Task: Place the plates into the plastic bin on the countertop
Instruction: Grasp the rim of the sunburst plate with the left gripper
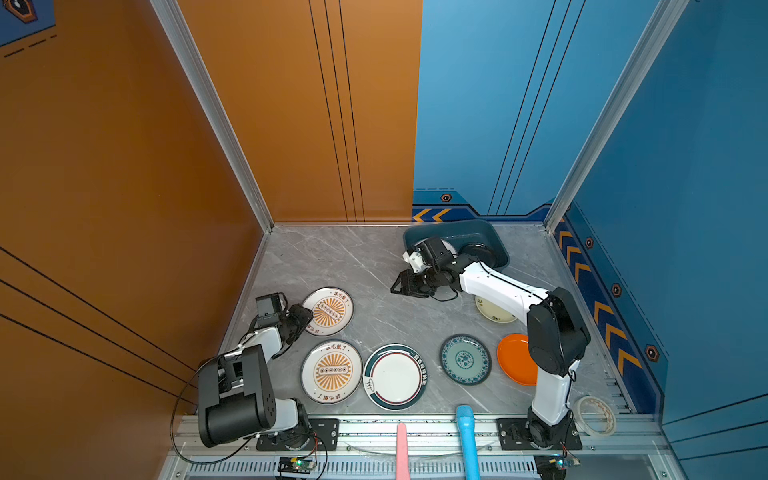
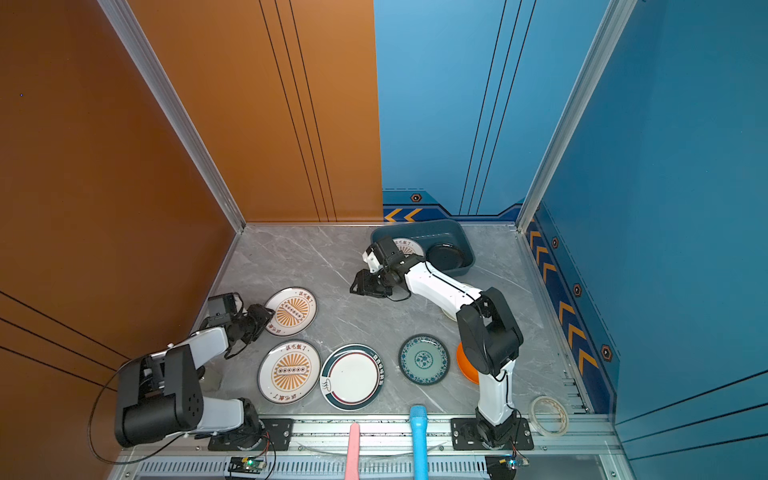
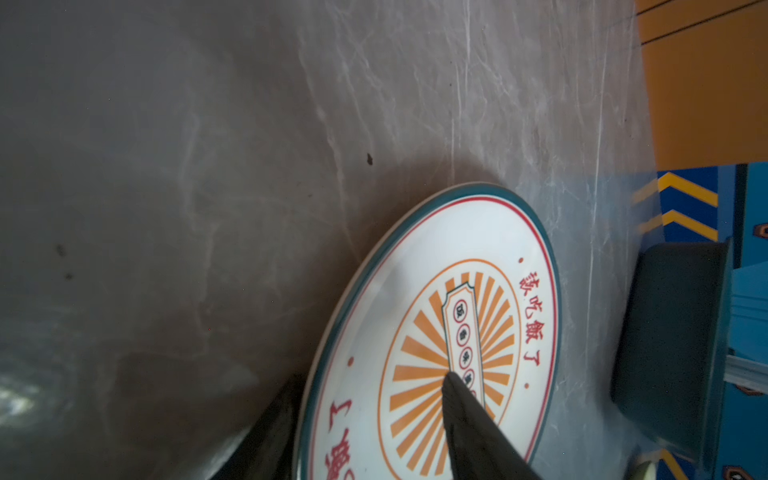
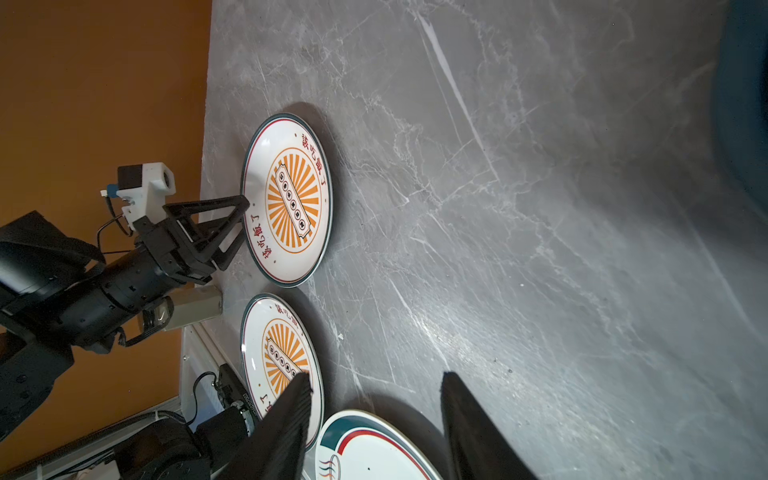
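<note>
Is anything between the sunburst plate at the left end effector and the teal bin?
Yes: the right end effector hangs over the grey marble countertop, roughly on the line from that white, orange-sunburst round plate to the dark teal plastic bin.

The left arm (image 1: pixel 268 337) and the right arm (image 1: pixel 498 286) share one build: glossy white moulded shells between bulky matte-black joint housings (image 1: pixel 555 332). The left arm's housing is dotted with small round holes. Each arm stands on a flat black base plate (image 1: pixel 326 432) fixed with silver screws. A thin black cable (image 1: pixel 515 286) lines the right arm's white shell, and a longer black cable loop (image 1: pixel 172 419) trails from the left arm. The left gripper (image 4: pixel 243 220) has black open-triangle fingers and a white printed camera bracket (image 4: pixel 145 183) with a blue plug. The right gripper (image 1: pixel 398 286) is black, with flat tapered fingers (image 4: pixel 286 419).
</note>
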You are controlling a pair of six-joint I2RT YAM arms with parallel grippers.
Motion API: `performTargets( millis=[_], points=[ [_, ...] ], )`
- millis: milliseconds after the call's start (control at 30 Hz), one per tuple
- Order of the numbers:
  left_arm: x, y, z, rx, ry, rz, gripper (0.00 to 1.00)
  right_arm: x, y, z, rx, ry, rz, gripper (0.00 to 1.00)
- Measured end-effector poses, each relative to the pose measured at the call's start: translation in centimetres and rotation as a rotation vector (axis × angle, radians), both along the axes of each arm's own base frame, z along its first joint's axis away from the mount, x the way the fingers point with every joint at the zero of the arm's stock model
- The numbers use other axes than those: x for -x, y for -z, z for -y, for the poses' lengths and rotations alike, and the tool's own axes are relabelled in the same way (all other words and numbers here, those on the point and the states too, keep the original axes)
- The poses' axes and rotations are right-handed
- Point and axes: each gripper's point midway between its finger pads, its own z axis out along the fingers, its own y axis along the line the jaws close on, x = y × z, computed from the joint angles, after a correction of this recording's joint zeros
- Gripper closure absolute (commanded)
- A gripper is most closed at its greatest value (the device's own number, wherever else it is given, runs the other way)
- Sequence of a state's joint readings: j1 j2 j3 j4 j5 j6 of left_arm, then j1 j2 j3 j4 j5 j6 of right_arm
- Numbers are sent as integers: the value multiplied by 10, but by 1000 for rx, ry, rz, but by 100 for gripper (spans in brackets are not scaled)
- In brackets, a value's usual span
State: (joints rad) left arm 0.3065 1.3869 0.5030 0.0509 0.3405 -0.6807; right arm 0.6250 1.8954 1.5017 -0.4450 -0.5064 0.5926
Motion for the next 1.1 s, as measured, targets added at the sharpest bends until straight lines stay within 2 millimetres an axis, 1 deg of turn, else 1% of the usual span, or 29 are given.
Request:
performTargets(
  millis=[133, 200, 400, 533, 767, 933, 1033, 1100],
  points=[
    [0, 2, 0, -4, 1, 12, 56, -2, -8, 0, -21, 6, 9, 47],
    [0, 3, 0, -5, 2, 15, 59, -1, -8, 1, -25, 6, 5, 47],
    [-1, 4, 1, -5, 5, 23, 65, 2, 1, 9, -17, 20, -18, 47],
    [-1, 5, 1, -3, 7, 26, 69, 0, 7, 14, -19, 39, -34, 47],
    [-8, 8, 3, 10, 22, 49, 79, -2, 6, 13, -27, 44, -29, 47],
    [-14, 10, 6, 25, 40, 75, 81, -2, 7, 13, -30, 43, -28, 47],
    [-16, 10, 7, 33, 44, 85, 87, -2, 6, 13, -33, 46, -28, 47],
    [-16, 9, 11, 53, 53, 98, 95, -2, 6, 13, -33, 47, -30, 47]
  ],
)
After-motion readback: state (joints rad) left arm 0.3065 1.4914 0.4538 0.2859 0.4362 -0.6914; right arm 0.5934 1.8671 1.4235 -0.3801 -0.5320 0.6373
